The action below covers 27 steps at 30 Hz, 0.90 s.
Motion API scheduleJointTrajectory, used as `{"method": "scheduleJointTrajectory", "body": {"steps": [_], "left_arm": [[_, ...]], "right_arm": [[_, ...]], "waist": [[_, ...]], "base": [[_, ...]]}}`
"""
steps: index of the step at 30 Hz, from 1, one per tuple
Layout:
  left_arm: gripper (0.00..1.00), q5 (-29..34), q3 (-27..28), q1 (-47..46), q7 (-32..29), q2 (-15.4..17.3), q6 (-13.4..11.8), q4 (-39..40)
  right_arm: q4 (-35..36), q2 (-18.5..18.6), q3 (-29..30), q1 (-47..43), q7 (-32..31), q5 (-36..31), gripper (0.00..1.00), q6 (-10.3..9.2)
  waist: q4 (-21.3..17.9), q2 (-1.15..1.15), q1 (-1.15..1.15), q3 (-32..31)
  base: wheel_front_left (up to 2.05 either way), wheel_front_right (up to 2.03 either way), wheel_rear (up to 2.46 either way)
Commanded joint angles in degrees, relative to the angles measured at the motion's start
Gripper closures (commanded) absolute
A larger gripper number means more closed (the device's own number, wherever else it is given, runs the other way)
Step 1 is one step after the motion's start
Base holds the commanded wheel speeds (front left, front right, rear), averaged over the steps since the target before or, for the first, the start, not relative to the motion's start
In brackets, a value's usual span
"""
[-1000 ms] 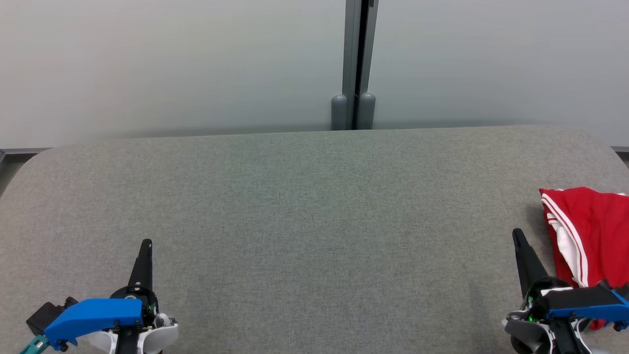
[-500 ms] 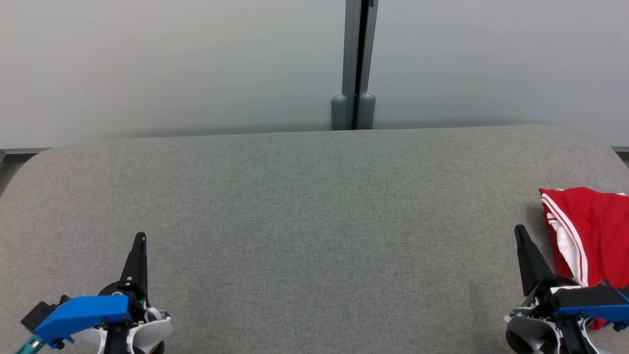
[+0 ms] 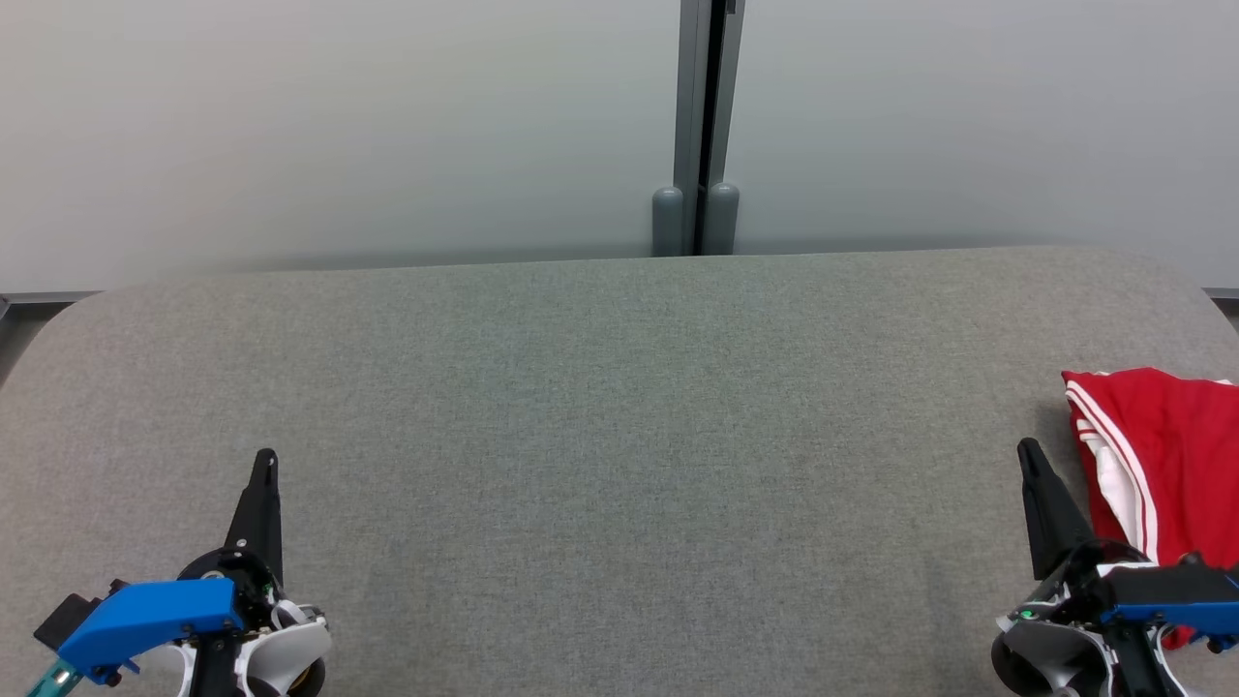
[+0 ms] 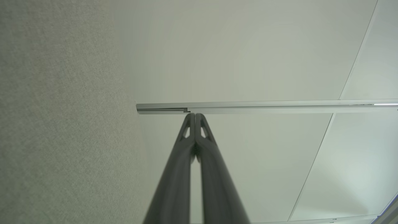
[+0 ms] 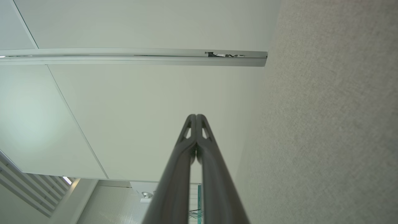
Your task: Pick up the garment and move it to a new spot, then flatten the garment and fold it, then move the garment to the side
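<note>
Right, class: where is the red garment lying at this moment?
In the head view the red garment lies on the grey table near its right edge, just right of the right end effector.

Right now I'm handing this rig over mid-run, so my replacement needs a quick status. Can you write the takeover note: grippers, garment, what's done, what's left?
Left gripper: shut and empty, at the near left of the grey table.
Right gripper: shut and empty, at the near right, beside the red garment.
Garment: lies at the table's right edge and looks folded. It is partly cut off by the head view's edge.
Done, by the look of it: moved, flattened, folded and set to the side.
Left: probably only a check of the fold, since the cut-off part can't be judged.
</note>
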<state>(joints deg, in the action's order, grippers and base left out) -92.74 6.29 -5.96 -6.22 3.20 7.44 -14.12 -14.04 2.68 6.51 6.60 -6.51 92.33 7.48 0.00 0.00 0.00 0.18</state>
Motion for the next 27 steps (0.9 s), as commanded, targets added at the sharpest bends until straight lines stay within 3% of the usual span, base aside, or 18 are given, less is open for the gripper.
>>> {"method": "scheduleJointTrajectory", "body": {"steps": [1,27], "left_arm": [[1.00,0.04,-0.02,-0.46,-0.21,-0.04,0.26,0.27],[1.00,0.22,0.15,-0.47,-0.28,-0.17,0.26,0.28]], "right_arm": [[0.23,0.37,0.15,-0.77,-0.27,0.16,1.00,0.02],[0.21,0.36,0.14,-0.76,-0.25,0.17,1.00,0.02]], "waist": [[0.00,0.00,0.00,0.00],[0.00,0.00,0.00,0.00]], "base": [[0.00,0.00,0.00],[0.00,0.00,0.00]]}}
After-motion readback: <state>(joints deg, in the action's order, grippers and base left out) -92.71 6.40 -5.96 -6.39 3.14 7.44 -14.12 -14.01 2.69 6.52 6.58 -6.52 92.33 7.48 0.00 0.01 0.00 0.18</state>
